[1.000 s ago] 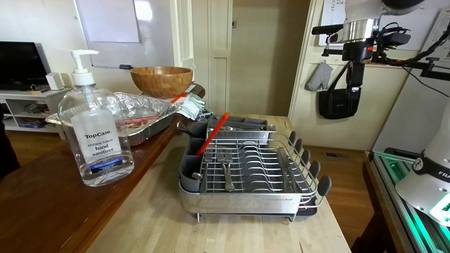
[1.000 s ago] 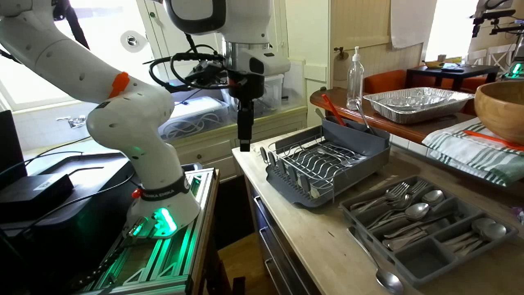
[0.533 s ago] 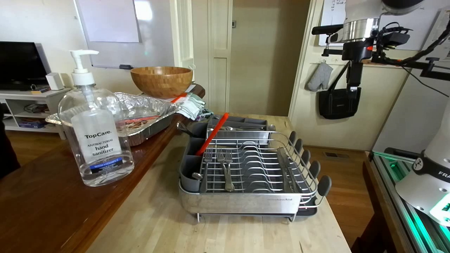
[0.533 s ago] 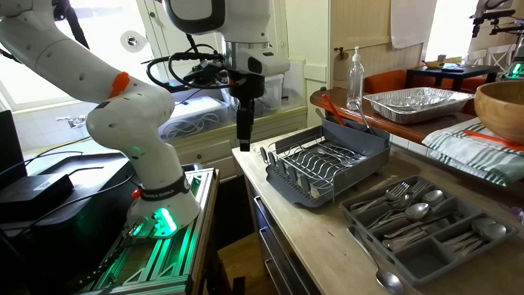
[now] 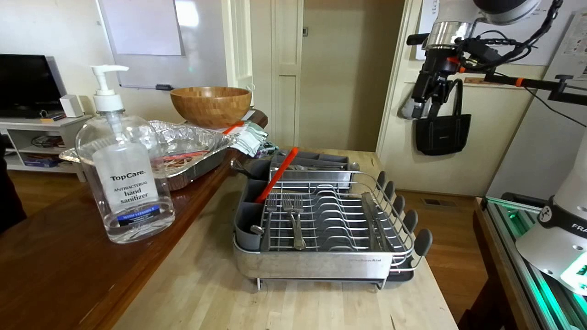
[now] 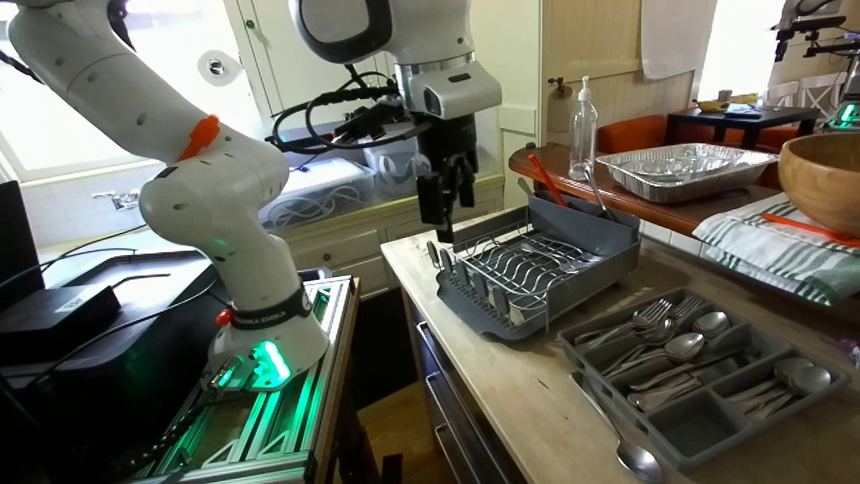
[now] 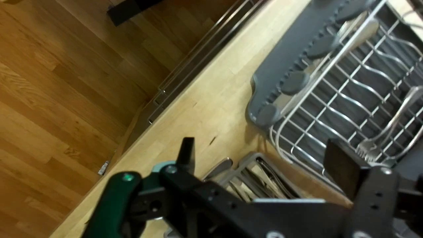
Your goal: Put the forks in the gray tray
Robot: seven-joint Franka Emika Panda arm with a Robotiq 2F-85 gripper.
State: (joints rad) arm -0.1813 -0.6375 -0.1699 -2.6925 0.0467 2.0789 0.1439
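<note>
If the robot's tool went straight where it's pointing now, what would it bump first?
The tool would probably meet the wooden counter beside the dish rack first, but depth is unclear.

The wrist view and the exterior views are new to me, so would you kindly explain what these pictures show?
The machine is a white robot arm ending in a black, two-fingered gripper. Two cameras stand apart from it and watch the scene from different places; the third rides on its wrist, so that picture looks down past the fingers. On the light wooden counter stands a gray dish rack, with forks and what look like knives lying in it. Near it, in an exterior view, sits a gray cutlery tray holding more forks and spoons; one large spoon lies beside that tray. A darker table alongside bears a sanitizer bottle and a foil pan. The gripper stands open, and nothing is held.
</note>
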